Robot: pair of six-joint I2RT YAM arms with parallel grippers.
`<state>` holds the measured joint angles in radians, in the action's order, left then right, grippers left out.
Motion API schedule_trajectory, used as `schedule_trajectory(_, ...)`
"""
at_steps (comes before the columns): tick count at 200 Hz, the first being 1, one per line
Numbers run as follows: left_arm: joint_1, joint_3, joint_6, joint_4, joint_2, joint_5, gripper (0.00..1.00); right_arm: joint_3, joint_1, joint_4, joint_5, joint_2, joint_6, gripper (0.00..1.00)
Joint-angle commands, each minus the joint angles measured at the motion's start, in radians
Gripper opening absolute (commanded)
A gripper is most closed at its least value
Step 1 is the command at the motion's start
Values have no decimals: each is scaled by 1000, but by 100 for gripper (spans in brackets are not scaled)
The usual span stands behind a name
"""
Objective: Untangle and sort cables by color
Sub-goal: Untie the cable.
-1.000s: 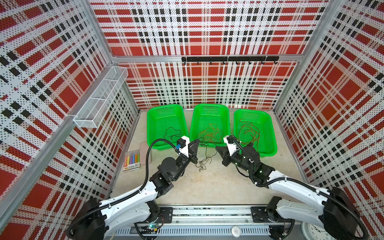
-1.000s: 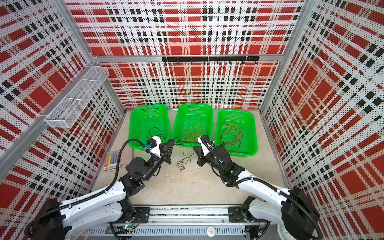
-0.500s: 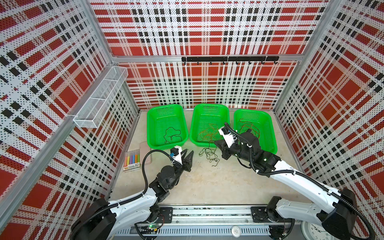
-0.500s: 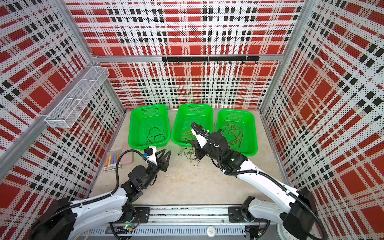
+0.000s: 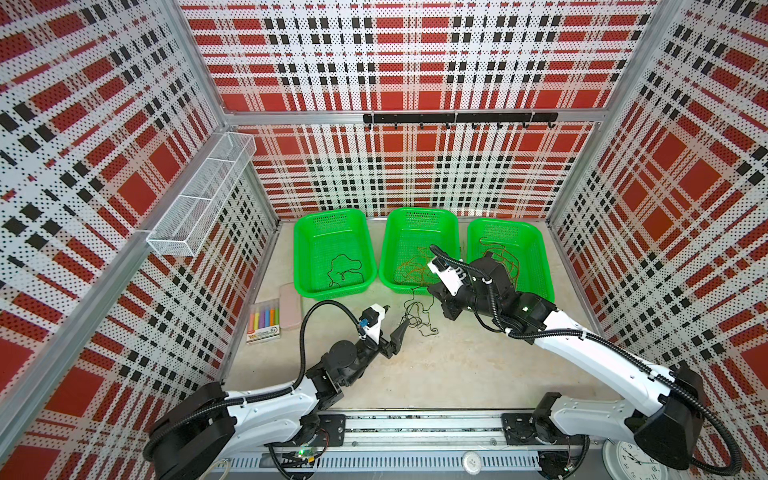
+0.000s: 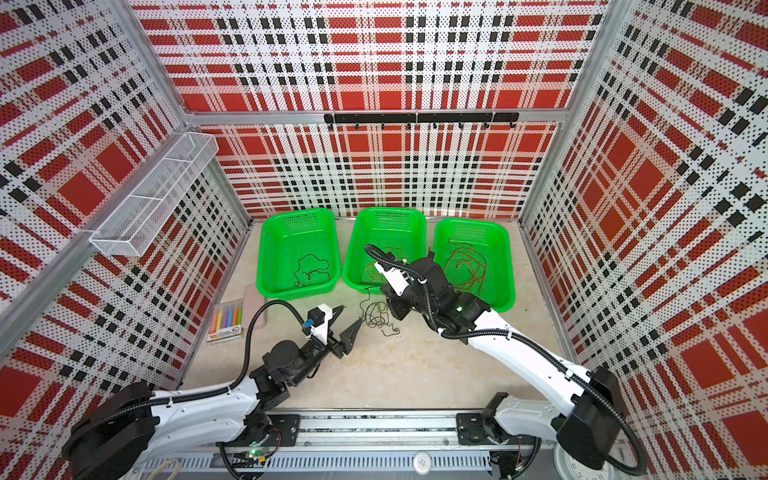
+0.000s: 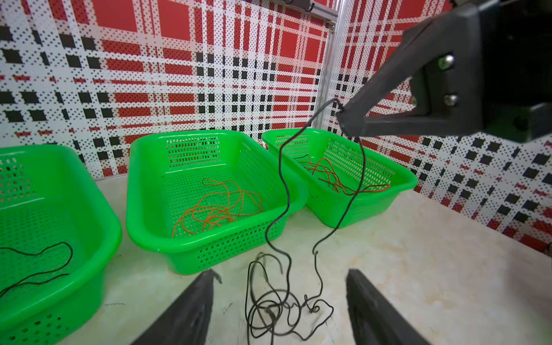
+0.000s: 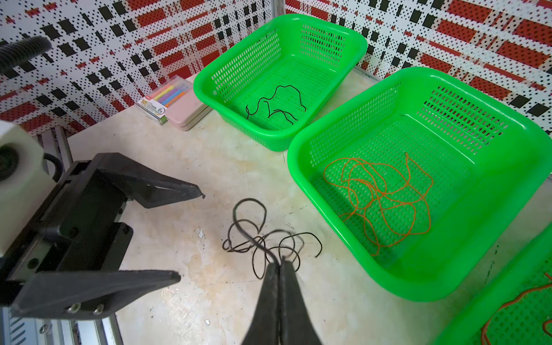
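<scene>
Left jaws opened; right jaws pinch cable [image 8: 249,237].

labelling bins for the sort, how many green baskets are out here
3, side by side at the back of the table: left basket, middle basket, right basket. All three show in both top views; none seems hidden.

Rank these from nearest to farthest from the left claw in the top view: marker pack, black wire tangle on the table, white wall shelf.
1. Black cable tangle, on the table just beside the left gripper.
2. Marker pack, by the table's left edge.
3. White wire shelf, high on the left wall.
</scene>
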<state>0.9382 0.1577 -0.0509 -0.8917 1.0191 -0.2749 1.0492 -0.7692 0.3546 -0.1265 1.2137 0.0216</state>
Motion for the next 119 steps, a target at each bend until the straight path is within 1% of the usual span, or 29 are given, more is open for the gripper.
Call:
schedule_trajectory(1, 5, 57, 83, -69, 22, -2, 80, 26, 1, 15, -31, -3, -38, 0)
schedule_trajectory(26, -9, 142, 134, -68, 100, -26, 83, 26, 1, 12, -62, -18, -57, 0)
schedule_trajectory(37, -25, 195, 149, -61, 149, 1, 83, 27, 1, 13, -68, -28, -63, 0)
schedule_trajectory(43, -32, 221, 154, -56, 178, 8, 82, 30, -1, 16, -70, -32, -69, 0)
schedule_trajectory(49, -41, 247, 159, -53, 206, 14, 78, 33, -1, 19, -73, -36, -74, 0)
schedule_trajectory(60, -53, 294, 171, -47, 248, 29, 65, 45, -1, 26, -67, -44, -81, 0)
schedule_trajectory(68, -55, 325, 177, -43, 270, 10, 51, 56, -1, 38, -50, -49, -86, 0)
schedule_trajectory(69, -55, 330, 177, -43, 272, 7, 51, 58, -1, 39, -48, -51, -87, 0)
schedule_trajectory(70, -55, 330, 178, -42, 273, 1, 47, 60, -1, 40, -45, -51, -87, 0)
schedule_trajectory(71, -54, 339, 178, -41, 274, -3, 47, 62, -1, 41, -42, -51, -87, 0)
schedule_trajectory(78, -53, 361, 180, -37, 281, -28, 34, 79, -1, 59, -22, -53, -93, 0)
schedule_trajectory(95, -52, 400, 202, -22, 261, -56, 10, 124, -1, 98, 35, -64, -108, 0)
schedule_trajectory(105, -52, 431, 222, 11, 236, -58, 0, 148, -2, 116, 71, -72, -118, 0)
schedule_trajectory(119, -50, 485, 243, 77, 197, -63, 0, 171, -2, 131, 111, -82, -131, 0)
